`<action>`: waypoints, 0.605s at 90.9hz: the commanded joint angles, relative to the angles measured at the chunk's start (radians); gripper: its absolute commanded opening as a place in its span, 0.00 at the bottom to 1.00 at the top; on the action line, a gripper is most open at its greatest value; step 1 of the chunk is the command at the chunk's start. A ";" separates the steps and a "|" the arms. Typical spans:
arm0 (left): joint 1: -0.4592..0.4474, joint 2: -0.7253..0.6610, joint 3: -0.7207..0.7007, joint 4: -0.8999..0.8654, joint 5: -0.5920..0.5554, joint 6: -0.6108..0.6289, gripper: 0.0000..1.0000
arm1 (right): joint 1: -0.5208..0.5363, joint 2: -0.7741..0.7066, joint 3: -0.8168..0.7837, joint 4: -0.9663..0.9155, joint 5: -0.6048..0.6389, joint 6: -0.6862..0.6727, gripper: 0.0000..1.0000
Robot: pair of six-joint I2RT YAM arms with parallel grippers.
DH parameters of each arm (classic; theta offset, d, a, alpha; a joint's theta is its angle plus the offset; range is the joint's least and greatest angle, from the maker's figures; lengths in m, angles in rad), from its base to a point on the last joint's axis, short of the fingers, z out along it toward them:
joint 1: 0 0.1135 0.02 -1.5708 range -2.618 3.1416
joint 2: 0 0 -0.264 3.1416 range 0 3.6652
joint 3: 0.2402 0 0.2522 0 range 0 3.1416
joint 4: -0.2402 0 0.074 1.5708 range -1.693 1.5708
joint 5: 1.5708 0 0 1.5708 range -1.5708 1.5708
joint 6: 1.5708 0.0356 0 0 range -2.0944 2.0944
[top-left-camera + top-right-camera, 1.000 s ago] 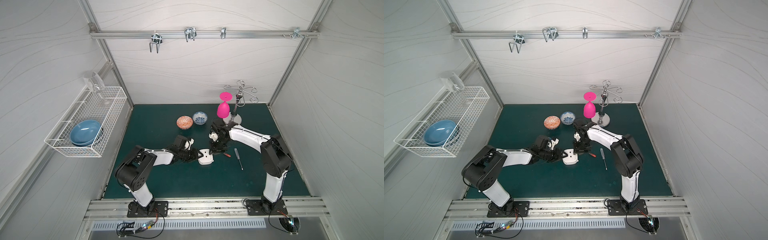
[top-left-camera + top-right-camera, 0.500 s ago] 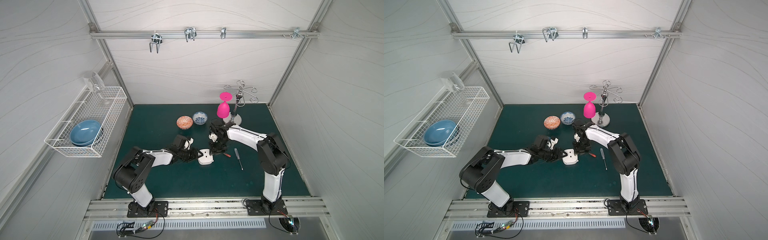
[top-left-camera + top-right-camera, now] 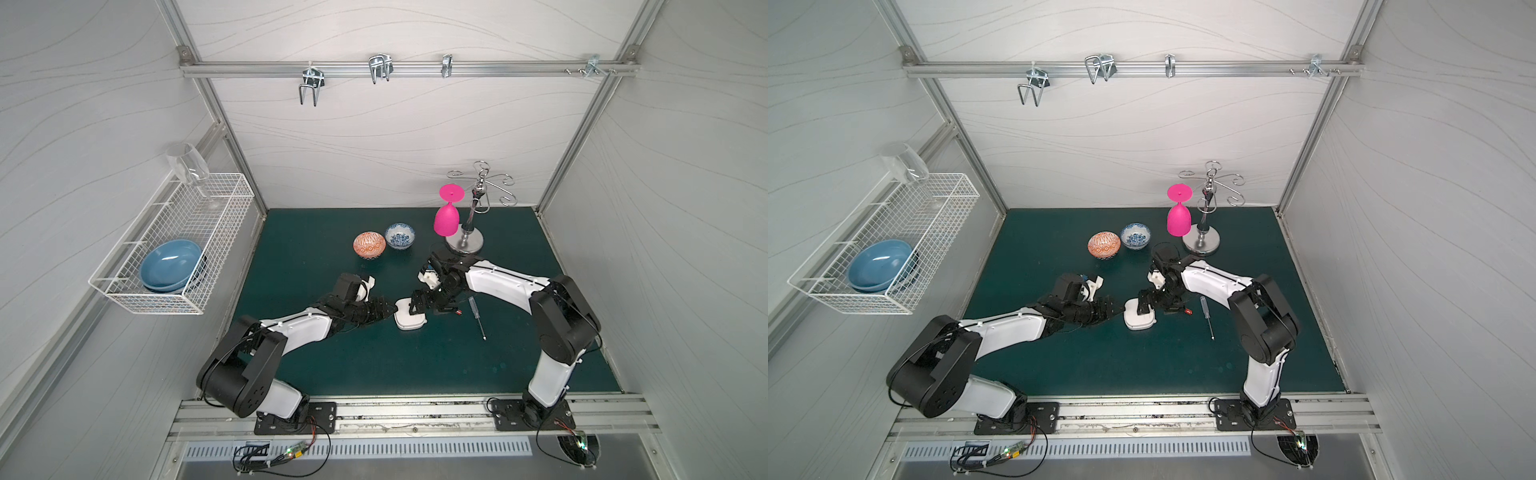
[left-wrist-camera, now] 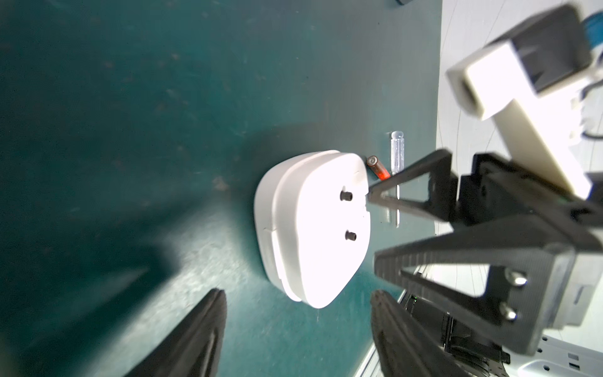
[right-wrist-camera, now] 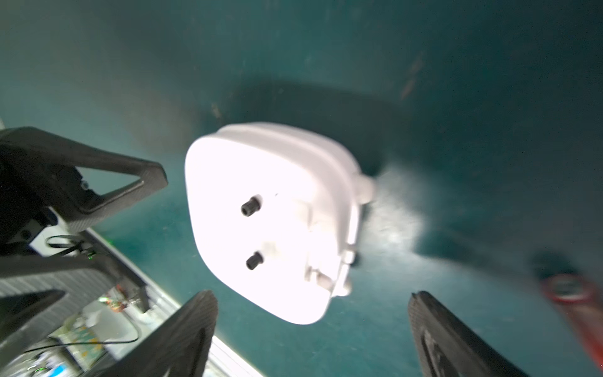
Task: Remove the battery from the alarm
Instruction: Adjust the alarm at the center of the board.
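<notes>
**A:** Left wrist view: the battery (image 4: 378, 168) lies out on the green worktop (image 4: 130, 130). It is just beside the alarm (image 4: 313, 228), between it and the clear-handled screwdriver (image 4: 397, 151).

**B:** Whereabouts on the worktop?

**A:** Near the middle. The alarm lies back-up, with the battery on its side toward the right edge.

**B:** And the claws?

**A:** In a top view the left gripper (image 3: 384, 309) has its fingers apart, just short of the alarm and clamping nothing. The right gripper (image 3: 417, 305) is spread wide at the alarm's rim and also empty. I cannot tell whether a tip touches it.

**B:** So the step is letting go and clearing off?

**A:** I'd say so. The right arm should rise straight up before swinging away, because the battery sits close by its fingers and would likely roll at a nudge. The left should back out along its own line so it doesn't drag the alarm onto the battery.
</notes>
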 commanded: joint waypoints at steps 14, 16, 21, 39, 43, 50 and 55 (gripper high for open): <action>0.057 -0.091 -0.048 -0.040 -0.025 -0.005 0.75 | 0.141 0.009 0.005 0.127 -0.125 0.098 0.91; 0.063 -0.102 -0.053 -0.043 -0.024 -0.006 0.75 | 0.154 0.008 0.005 0.133 -0.126 0.098 0.92; 0.083 -0.125 -0.066 -0.053 -0.023 -0.006 0.76 | 0.182 0.007 0.005 0.137 -0.116 0.081 0.93; 0.135 -0.191 -0.098 -0.091 -0.002 0.003 0.78 | 0.203 -0.046 0.026 -0.035 0.158 -0.158 0.98; 0.139 -0.198 -0.104 -0.091 0.003 0.001 0.78 | 0.215 -0.072 0.022 -0.075 0.260 -0.239 0.99; 0.142 -0.206 -0.110 -0.089 0.008 -0.001 0.80 | 0.244 -0.087 0.008 -0.097 0.392 -0.350 0.99; 0.141 -0.206 -0.111 -0.087 0.009 0.000 0.81 | 0.258 -0.073 0.010 -0.095 0.418 -0.396 0.99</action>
